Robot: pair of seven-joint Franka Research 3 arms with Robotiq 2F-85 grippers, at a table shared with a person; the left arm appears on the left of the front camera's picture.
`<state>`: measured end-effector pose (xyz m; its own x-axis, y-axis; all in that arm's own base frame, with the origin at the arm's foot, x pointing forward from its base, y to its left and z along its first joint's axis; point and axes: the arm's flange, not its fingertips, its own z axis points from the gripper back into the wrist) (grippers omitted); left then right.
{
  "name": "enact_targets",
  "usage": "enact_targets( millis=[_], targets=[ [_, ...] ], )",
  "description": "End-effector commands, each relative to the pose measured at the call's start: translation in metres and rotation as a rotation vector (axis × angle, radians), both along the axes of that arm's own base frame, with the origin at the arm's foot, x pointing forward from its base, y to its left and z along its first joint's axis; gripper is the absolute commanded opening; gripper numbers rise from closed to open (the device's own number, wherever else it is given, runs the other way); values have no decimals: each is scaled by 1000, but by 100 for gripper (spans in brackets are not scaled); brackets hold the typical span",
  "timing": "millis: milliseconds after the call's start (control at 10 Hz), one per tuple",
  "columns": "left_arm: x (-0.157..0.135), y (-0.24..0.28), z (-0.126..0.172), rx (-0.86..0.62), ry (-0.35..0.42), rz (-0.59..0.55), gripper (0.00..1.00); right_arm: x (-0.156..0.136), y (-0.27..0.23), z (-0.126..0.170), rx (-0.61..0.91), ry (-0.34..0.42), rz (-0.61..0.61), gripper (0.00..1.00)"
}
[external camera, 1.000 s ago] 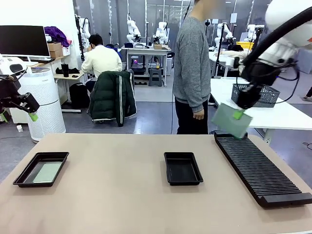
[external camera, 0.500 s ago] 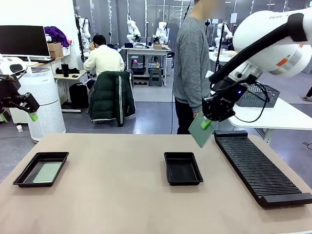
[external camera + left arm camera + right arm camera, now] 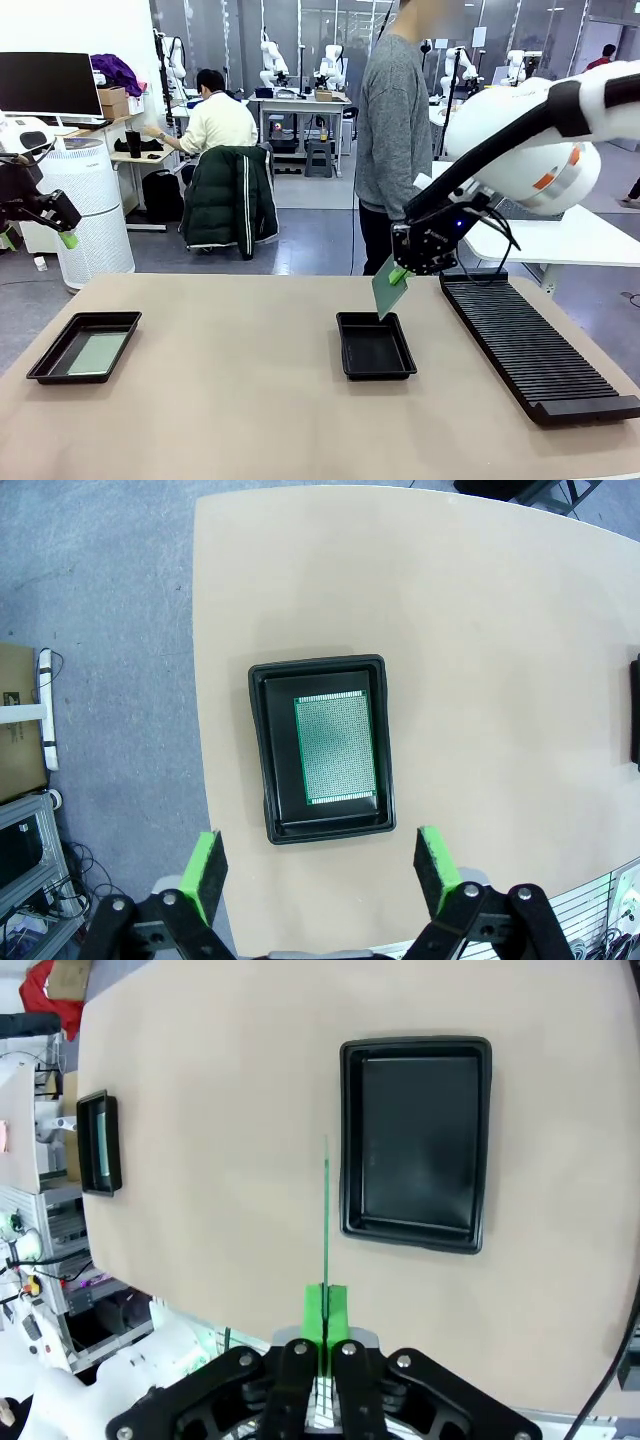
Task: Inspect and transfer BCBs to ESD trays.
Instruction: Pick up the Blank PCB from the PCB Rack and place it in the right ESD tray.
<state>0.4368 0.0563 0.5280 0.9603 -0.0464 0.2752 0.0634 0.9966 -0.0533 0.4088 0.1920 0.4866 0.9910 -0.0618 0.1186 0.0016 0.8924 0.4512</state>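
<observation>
1. The right gripper [image 3: 399,276] is pinching a BCB [image 3: 389,292] between its pressed-together green pads [image 3: 325,1312], gripping the board at its upper edge.
2. The held BCB is hanging tilted in the air, its lower corner sitting just above the far rim of the middle ESD tray [image 3: 375,345]; in the right wrist view the board is appearing edge-on as a thin green line [image 3: 325,1220] beside that tray [image 3: 415,1140], whose floor is showing bare black.
3. The left gripper [image 3: 40,225] is hovering off the table's left edge with its fingers spread wide and gripping nothing; in the left wrist view its green pads [image 3: 206,862] are standing well apart.
4. A second BCB [image 3: 336,747] is lying flat inside the left ESD tray [image 3: 264,740], near the table's left edge [image 3: 84,347].
5. A long black ribbed rack [image 3: 530,345] is lying along the table's right side, just beside the right gripper.
6. A person in a grey sweater [image 3: 394,130] is standing at the far side, behind the right arm.
</observation>
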Motion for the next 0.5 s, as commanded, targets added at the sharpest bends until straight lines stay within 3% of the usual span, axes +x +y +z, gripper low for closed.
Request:
enact_targets(
  millis=[0, 400],
  targets=[
    [-2, -1, -1, 2, -5, 2, 100, 6, 10, -22, 12, -22, -8, 2],
    [-2, -1, -1, 2, -5, 2, 100, 31, 15, -59, 31, -37, 24, 2]
  ],
)
